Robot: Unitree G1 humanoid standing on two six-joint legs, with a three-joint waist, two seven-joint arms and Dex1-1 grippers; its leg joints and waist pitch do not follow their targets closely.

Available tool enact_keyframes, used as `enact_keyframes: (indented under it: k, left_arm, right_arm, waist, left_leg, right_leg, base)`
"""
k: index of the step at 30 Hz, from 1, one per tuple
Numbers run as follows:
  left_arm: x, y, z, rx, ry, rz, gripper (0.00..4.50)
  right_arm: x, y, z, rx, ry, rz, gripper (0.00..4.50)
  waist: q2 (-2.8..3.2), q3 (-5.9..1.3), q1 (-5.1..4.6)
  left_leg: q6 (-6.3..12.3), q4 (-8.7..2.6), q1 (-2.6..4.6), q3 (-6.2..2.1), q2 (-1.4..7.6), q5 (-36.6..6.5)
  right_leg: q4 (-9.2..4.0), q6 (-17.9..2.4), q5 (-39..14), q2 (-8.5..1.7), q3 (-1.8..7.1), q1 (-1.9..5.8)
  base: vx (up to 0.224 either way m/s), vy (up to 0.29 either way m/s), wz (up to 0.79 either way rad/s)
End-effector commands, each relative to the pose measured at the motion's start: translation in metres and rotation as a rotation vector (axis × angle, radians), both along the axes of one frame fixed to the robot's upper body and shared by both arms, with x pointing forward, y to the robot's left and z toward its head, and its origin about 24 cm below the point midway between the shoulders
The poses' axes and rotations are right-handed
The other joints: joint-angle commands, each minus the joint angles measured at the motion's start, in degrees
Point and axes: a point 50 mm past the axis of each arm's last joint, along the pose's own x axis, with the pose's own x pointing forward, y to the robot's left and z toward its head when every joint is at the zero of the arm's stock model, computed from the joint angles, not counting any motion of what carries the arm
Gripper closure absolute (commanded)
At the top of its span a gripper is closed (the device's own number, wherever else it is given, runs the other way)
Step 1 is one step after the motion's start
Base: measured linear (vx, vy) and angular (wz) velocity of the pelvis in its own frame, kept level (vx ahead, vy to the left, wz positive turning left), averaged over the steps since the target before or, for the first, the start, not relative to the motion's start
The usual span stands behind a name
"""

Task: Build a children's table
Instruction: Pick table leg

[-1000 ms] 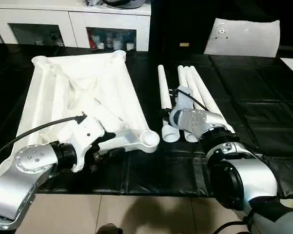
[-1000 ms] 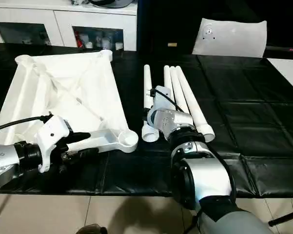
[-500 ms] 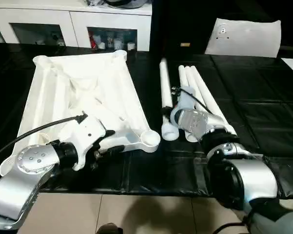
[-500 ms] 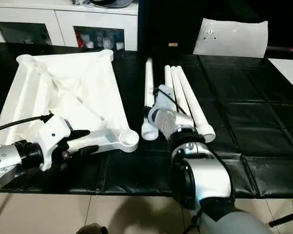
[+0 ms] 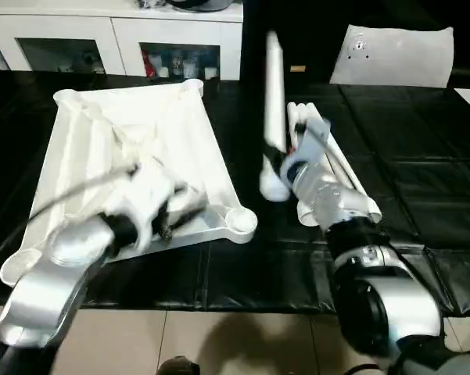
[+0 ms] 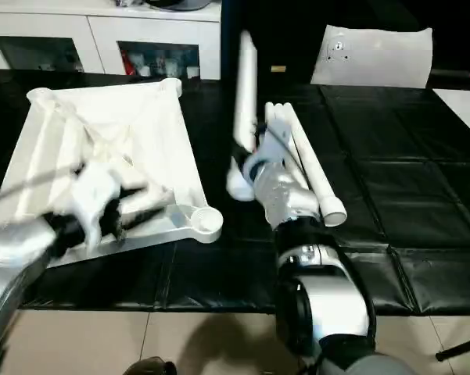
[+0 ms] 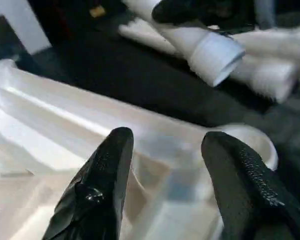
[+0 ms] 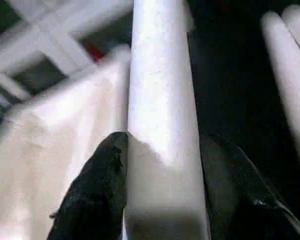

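Tabletop (image 5: 133,148) is lying ribbed side up, sockets exposed for legs. Right gripper (image 8: 159,165) is clamping one leg (image 5: 274,101), tilting it up beside the tabletop, probably for the near socket (image 5: 238,221). Left gripper (image 7: 164,165) is hovering half-open and empty over that corner.

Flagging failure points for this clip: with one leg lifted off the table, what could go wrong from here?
1. The right pincer grips the lifted leg near its wide end, so the long free end could swing and twist in the grip.
2. The three legs on the table lie right beside that arm and could be knocked.
3. The left pincer stands open over the tabletop, so the top may shift when the leg meets the corner socket.
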Motion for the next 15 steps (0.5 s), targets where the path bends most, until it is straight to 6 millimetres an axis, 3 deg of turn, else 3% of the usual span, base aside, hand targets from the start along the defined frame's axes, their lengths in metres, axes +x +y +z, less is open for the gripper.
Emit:
enact_keyframes:
  k: [1, 3, 4, 5, 6, 8, 9, 10, 12, 15]
  left_arm:
    - [0.006, 0.002, 0.003, -0.035, -0.006, 0.040, 1.79]
    - [0.010, -0.001, 0.009, -0.097, -0.015, 0.051, 1.62]
    - [0.017, -0.009, 0.022, -0.237, -0.017, 0.054, 1.58]
    - [0.019, -0.011, 0.025, -0.275, -0.015, 0.051, 1.47]
    - [0.020, -0.015, 0.029, -0.310, -0.013, 0.041, 1.47]
    - [0.021, -0.020, 0.033, -0.350, -0.009, 0.025, 1.15]
    - [0.022, -0.024, 0.036, -0.393, 0.001, 0.008, 1.14]
    - [0.021, -0.029, 0.040, -0.442, 0.011, -0.031, 1.14]
    - [0.020, -0.041, 0.050, -0.540, 0.032, -0.107, 1.14]
    - [0.020, -0.050, 0.059, -0.634, 0.046, -0.157, 1.14]
  right_arm:
    - [-0.002, -0.005, 0.012, 0.041, -0.091, 0.035, 2.66]
    - [-0.005, -0.009, 0.013, 0.069, -0.113, 0.054, 2.66]
    - [-0.016, -0.016, 0.018, 0.172, -0.196, 0.154, 2.66]
    - [-0.020, -0.018, 0.020, 0.203, -0.221, 0.186, 2.66]
    - [-0.027, -0.020, 0.022, 0.244, -0.257, 0.240, 2.66]
    - [-0.035, -0.022, 0.023, 0.276, -0.295, 0.299, 2.67]
    - [-0.040, -0.024, 0.023, 0.293, -0.313, 0.331, 2.67]
    - [-0.045, -0.026, 0.022, 0.315, -0.325, 0.359, 2.67]
    - [-0.055, -0.029, 0.021, 0.340, -0.348, 0.413, 2.67]
    - [-0.064, -0.030, 0.021, 0.356, -0.359, 0.462, 2.67]
  waist:
    - [1.41, -4.50, 0.09]
    - [1.31, -4.52, 0.09]
    - [2.16, -4.50, 0.34]
    - [1.84, -4.42, 0.51]
    - [1.74, -4.57, 0.87]
    - [1.38, -4.62, 1.11]
    - [1.61, -4.52, 1.15]
    - [1.37, -4.47, 1.26]
    - [1.61, -4.51, 1.55]
    - [1.50, -4.42, 1.72]
  left_leg:
    - [-1.98, -3.66, 1.53, -0.64, 3.06, -5.3]
    - [-1.77, -3.67, 1.45, -0.69, 3.00, -4.3]
    - [-1.98, -3.49, 1.59, -0.60, 2.89, -5.4]
    - [-1.69, -3.43, 1.76, -0.38, 2.98, -6.0]
    - [-1.36, -3.58, 1.54, -0.81, 3.27, -5.6]
    - [-0.24, -3.52, 1.31, -0.86, 3.18, -4.7]
    - [0.07, -3.54, 1.24, -0.88, 3.09, -5.2]
    - [0.26, -3.45, 1.23, -0.73, 3.15, -5.7]
    - [0.53, -3.39, 1.20, -0.81, 3.24, -5.0]
    - [1.01, -3.41, 1.12, -0.82, 3.21, -5.2]
  right_leg:
    - [-2.90, -12.3, 13.4, -4.29, 2.16, 2.35]
    - [-2.92, -12.7, 13.2, -4.33, 2.12, 2.38]
    - [-2.88, -12.9, 12.7, -4.33, 2.18, 2.35]
    - [-3.32, -12.5, 13.2, -4.26, 2.29, 2.41]
    - [-3.08, -12.8, 14.9, -4.45, 2.23, 2.66]
    - [-2.99, -13.0, 15.9, -4.47, 2.10, 2.74]
    - [-3.16, -13.4, 14.2, -4.63, 2.10, 2.69]
    - [-3.38, -13.7, 12.6, -4.78, 2.23, 2.76]
    - [-3.40, -14.1, 11.7, -4.84, 2.24, 2.74]
    - [-3.60, -15.0, 10.6, -4.77, 2.15, 2.66]
  base:
    - [0.000, 0.000, 0.00]
    - [0.000, 0.000, 0.00]
    - [0.000, 0.000, 0.00]
    - [0.000, 0.000, 0.00]
    - [0.000, 0.000, 0.00]
    - [0.000, 0.000, 0.00]
    - [0.000, 0.000, 0.00]
    - [0.000, 0.000, 0.00]
    - [0.000, 0.000, 0.00]
    - [0.000, 0.000, 0.00]
